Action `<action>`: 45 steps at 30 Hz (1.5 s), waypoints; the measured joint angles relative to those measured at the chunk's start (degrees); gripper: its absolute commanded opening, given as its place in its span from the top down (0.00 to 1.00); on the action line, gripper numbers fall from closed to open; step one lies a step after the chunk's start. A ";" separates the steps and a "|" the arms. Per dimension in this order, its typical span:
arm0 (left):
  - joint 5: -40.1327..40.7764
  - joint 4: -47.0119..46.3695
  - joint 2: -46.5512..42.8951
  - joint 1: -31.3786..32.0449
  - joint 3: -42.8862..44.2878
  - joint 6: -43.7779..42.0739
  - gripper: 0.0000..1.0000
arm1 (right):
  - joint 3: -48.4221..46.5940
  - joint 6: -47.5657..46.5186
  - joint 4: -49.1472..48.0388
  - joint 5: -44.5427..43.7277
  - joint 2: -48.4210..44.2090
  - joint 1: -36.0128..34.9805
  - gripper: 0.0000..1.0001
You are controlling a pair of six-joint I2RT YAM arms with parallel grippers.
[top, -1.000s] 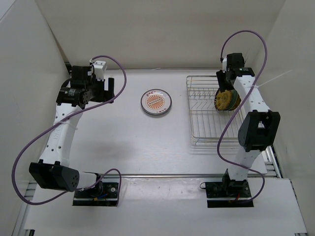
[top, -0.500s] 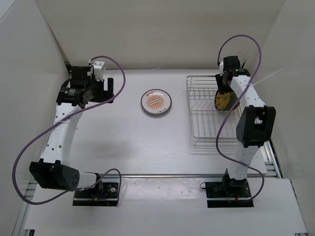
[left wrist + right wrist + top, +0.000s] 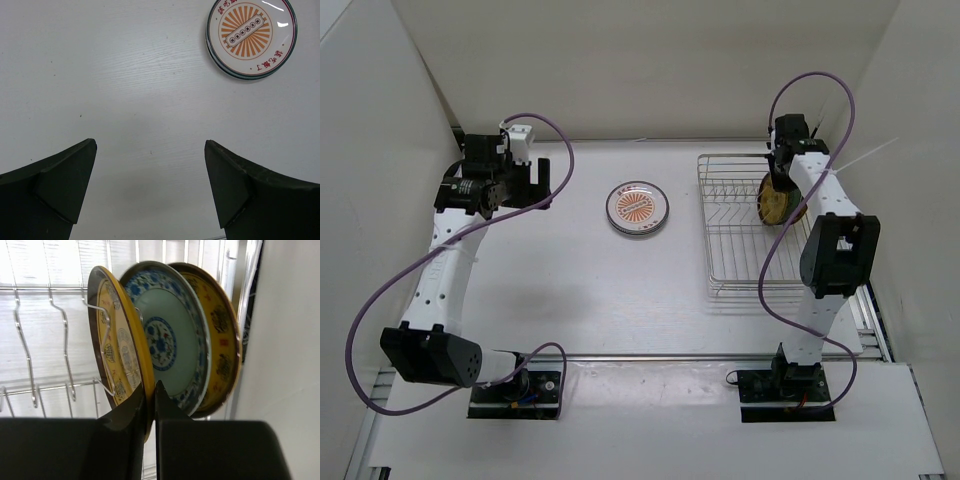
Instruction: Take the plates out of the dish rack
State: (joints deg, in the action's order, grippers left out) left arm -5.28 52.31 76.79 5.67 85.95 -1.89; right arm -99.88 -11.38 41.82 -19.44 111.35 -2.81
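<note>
Near edge of the desk (image 3: 580, 300): left arm (image 3: 445, 265) runs up the left side. Right arm (image 3: 835, 255) runs up the right side, over the right edge of the dish rack (image 3: 735, 262).

Dish rack sits on the right half of the desk, long side running near to far. Its near half is bare wire.

Mid desk: sunburst plate (image 3: 637, 207) lies flat and face up, well left of the rack, between the two arms. White, dark rim, red lettering round the orange rays.

Left gripper (image 3: 544, 186): wide open, nothing between the jaws. Hangs over bare desk left of the sunburst plate, clear of it. In the left wrist view the plate is at top right, beyond the fingertips.

Far right part of the rack: three plates on edge in the wire slots, packed close. In the right wrist view, left to right:
- front yellow plate (image 3: 117, 347), brown pattern
- teal-blue plate (image 3: 170, 342)
- rear yellow plate (image 3: 222, 340), just beside the rack's side wires

Right gripper (image 3: 150, 407): closed on the front yellow plate, pinching the part of its rim closest to the wrist camera, one finger on each face. Plate is upright in its slot, with a rack wire crossing its face. Can't tell if its lower edge touches the wires.
</note>
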 measured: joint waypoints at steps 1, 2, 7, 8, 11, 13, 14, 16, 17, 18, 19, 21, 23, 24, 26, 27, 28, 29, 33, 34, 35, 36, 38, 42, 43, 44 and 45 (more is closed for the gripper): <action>-0.11 -0.02 0.17 0.00 0.00 0.00 0.00 | -0.22 0.55 0.59 -0.24 0.00 0.15 0.99; -0.15 -0.02 0.35 0.00 0.00 0.00 0.00 | -0.59 0.85 1.20 -0.90 0.00 0.17 0.99; -0.55 0.00 1.55 0.00 0.00 0.02 0.00 | -2.36 1.99 3.91 -3.19 0.00 -0.74 0.99; -0.66 0.00 1.62 0.00 -0.02 0.02 0.00 | -2.62 2.08 4.17 -3.87 0.00 -1.01 0.99; -1.01 -0.07 1.64 0.00 -0.09 0.02 0.00 | -3.28 2.27 4.92 -6.75 -0.02 -1.70 0.99; -1.16 -0.02 1.64 0.00 -0.24 -0.02 0.00 | -3.89 2.40 5.20 -8.74 -0.17 -2.19 0.99; -1.20 -0.11 1.64 0.00 -0.46 -0.04 0.00 | -4.04 2.40 5.09 -9.92 -0.46 -2.45 0.99; -1.27 -0.42 1.62 0.00 -1.20 -0.24 0.00 | -4.22 1.97 5.09 -12.24 -1.55 -3.39 0.99; -1.27 -0.63 1.64 0.00 -1.70 -0.33 0.00 | -4.22 1.53 4.98 -13.66 -2.36 -3.91 0.99; -1.31 -0.87 1.64 0.00 -2.27 -0.46 0.00 | -4.22 1.01 4.83 -14.93 -3.39 -4.33 0.99; -1.31 -0.96 1.66 0.00 -2.62 -0.55 0.00 | -4.22 0.31 4.66 -16.26 -4.81 -4.74 0.99; -1.40 -1.49 1.66 0.00 -3.04 -0.85 0.00 | -4.24 -0.98 4.37 -18.38 -8.00 -5.38 0.99; -1.66 -2.29 1.66 0.00 -3.04 -1.09 0.00 | -4.72 -1.97 4.35 -19.93 -11.74 -6.27 0.99; -1.99 -3.04 1.64 0.00 -3.04 -1.09 0.00 | -5.40 -2.38 4.42 -20.50 -13.66 -6.91 0.99; -3.39 -4.28 1.64 0.00 -3.04 -1.11 0.00 | -7.15 -2.54 4.76 -20.79 -16.98 -8.55 0.99; -4.33 -4.74 1.57 -0.02 -2.99 -1.11 0.00 | -8.13 -2.40 4.98 -20.35 -18.71 -9.51 0.99; -5.88 -5.22 1.46 -0.07 -2.95 -1.11 0.00 | -8.98 -2.19 5.51 -18.80 -20.24 -10.21 0.99; -7.74 -5.79 1.27 -0.07 -2.86 -1.09 0.00 | -9.88 -1.68 6.38 -15.34 -21.88 -10.93 0.99; -16.15 -7.28 0.13 2.40 -0.33 -1.31 0.00 | -10.82 -0.90 10.64 6.01 -27.78 -9.77 0.99; -18.67 -7.15 0.11 3.54 1.25 -1.53 0.00 | -10.25 -1.09 11.43 12.17 -28.79 -8.98 0.99; -21.20 -7.41 0.11 4.76 2.97 -1.73 0.00 | -9.11 -1.46 12.07 18.47 -29.73 -8.22 0.99; -24.59 -7.67 -0.02 6.01 4.50 -2.27 0.00 | -7.74 -2.10 12.44 23.71 -30.42 -7.87 0.99; -30.58 -7.89 -0.74 8.04 6.25 -3.02 0.00 | -5.92 -3.23 14.43 33.46 -30.40 -7.80 0.99; -38.21 -6.56 -0.83 11.76 10.12 -4.44 0.00 | -6.88 -6.38 19.39 49.33 -25.99 -8.17 0.99; -39.21 -6.43 -0.26 12.76 11.23 -4.83 0.00 | -7.67 -7.17 20.33 51.93 -24.81 -8.17 0.99; -40.00 -6.45 0.33 13.81 12.02 -5.20 0.00 | -8.59 -7.85 21.24 54.60 -23.65 -8.13 0.99; -40.65 -6.47 1.03 14.80 12.46 -5.53 0.00 | -9.44 -8.55 21.97 56.63 -22.77 -8.13 0.99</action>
State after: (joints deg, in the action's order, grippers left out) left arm -45.93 45.84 77.82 20.47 98.41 -7.42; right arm -109.32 -19.92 63.79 37.19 88.58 -10.94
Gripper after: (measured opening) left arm 0.998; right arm 0.083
